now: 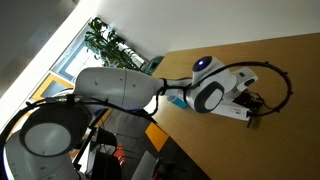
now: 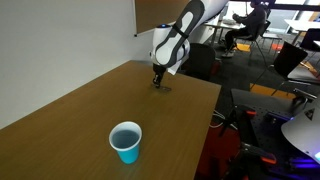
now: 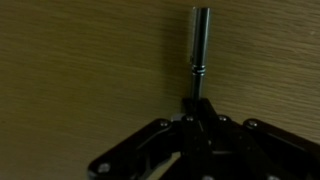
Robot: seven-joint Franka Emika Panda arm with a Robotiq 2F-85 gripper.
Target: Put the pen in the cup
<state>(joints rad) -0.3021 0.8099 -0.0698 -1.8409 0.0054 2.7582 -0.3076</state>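
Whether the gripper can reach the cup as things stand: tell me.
Probably yes: the cup stands open on the table, with nothing between it and the gripper, which looks closed around the pen.

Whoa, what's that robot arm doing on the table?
The robot's hand is down at the wooden table, pinched around one end of the pen. The blue cup stands upright and empty, well away from the hand. The pen is not in the cup yet.
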